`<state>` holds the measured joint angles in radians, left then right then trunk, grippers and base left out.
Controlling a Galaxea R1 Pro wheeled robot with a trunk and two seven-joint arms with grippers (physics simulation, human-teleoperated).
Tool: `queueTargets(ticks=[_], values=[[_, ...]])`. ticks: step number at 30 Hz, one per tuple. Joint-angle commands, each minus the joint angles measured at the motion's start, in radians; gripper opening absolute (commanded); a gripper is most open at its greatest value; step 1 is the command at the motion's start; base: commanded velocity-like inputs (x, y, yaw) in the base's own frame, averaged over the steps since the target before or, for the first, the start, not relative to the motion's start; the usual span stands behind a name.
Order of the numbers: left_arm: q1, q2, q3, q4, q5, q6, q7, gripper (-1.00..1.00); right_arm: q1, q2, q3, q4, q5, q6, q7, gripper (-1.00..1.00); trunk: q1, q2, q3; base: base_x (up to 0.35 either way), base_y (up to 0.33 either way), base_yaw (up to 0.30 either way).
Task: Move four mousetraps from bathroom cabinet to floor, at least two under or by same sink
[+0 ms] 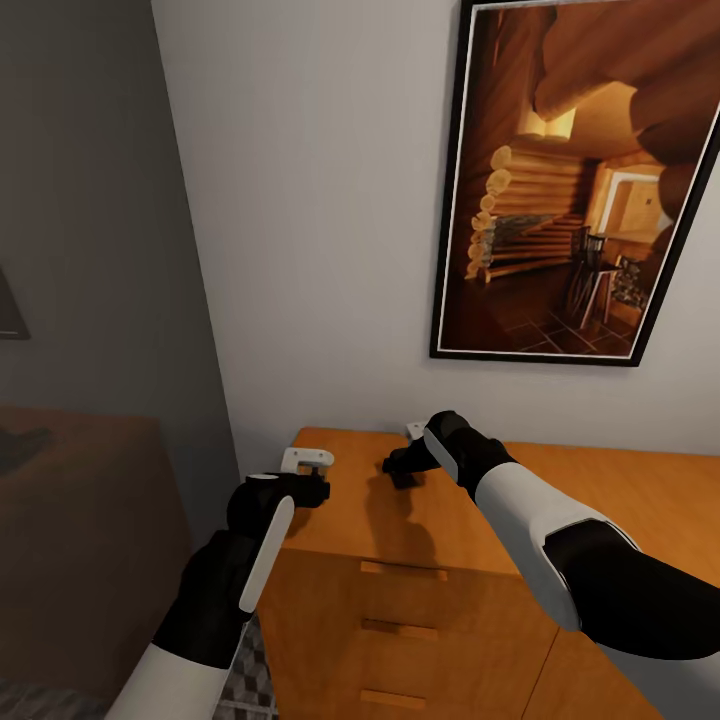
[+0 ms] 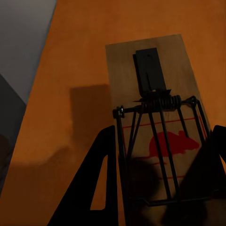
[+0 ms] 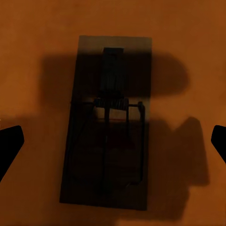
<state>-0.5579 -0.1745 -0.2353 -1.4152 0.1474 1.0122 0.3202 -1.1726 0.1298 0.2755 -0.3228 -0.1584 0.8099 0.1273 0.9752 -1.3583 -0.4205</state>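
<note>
Pincers [image 2: 160, 188] (spread) over mousetraps [image 2: 155, 117]

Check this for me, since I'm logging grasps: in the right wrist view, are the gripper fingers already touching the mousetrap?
No. The fingertips sit far out to either side of the mousetrap, with bare cabinet top between.

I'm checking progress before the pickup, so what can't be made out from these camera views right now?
- All four mousetraps: each wrist view frames one, the left wrist's mousetrap and the right wrist's mousetrap; any others fall outside the frames.
- Head view: both traps are hidden under the left gripper and right gripper.
- Cabinet: its right end is cut off by the frame edge.
- Right-wrist trap's printing: lost in shadow.
</note>
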Motion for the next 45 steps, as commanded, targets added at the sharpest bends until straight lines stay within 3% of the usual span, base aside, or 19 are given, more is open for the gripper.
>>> queueTargets(ticks=[1, 18, 23, 36, 41, 45], values=[[-0.001, 0.000, -0.001, -0.001, 0.009, 0.003, 0.011, -1.00, -0.001, -0.001, 0.008, -0.001, -0.010, 0.004, -0.002, 1.00, 0.000, -0.001, -0.001, 0.000, 0.000, 0.000], [-0.002, 0.000, -0.001, -0.001, 0.009, 0.003, 0.011, -1.00, -0.001, 0.000, 0.008, -0.001, -0.010, 0.003, -0.001, 1.00, 0.000, -0.001, -0.001, 0.000, 0.000, 0.000], [-0.001, 0.000, -0.001, 0.000, 0.009, 0.003, 0.011, -1.00, -0.001, 0.001, 0.007, -0.001, -0.010, 0.003, -0.001, 1.00, 0.019, -0.036, -0.017, 0.000, 0.000, 0.000], [-0.001, 0.000, -0.001, 0.001, 0.009, 0.003, 0.011, -1.00, -0.001, 0.001, 0.007, -0.001, -0.010, 0.003, -0.002, 1.00, 0.019, -0.036, -0.017, 0.000, 0.000, 0.000], [-0.001, 0.000, -0.001, 0.001, 0.009, 0.003, 0.011, -1.00, -0.001, 0.001, 0.007, -0.001, -0.010, 0.003, -0.002, 1.00, 0.038, -0.071, -0.033, 0.000, 0.000, 0.000], [-0.001, 0.000, -0.001, 0.001, 0.009, 0.003, 0.011, -1.00, -0.001, 0.001, 0.007, -0.001, -0.010, 0.003, -0.002, 1.00, 0.038, -0.071, -0.033, 0.000, 0.000, 0.000]])
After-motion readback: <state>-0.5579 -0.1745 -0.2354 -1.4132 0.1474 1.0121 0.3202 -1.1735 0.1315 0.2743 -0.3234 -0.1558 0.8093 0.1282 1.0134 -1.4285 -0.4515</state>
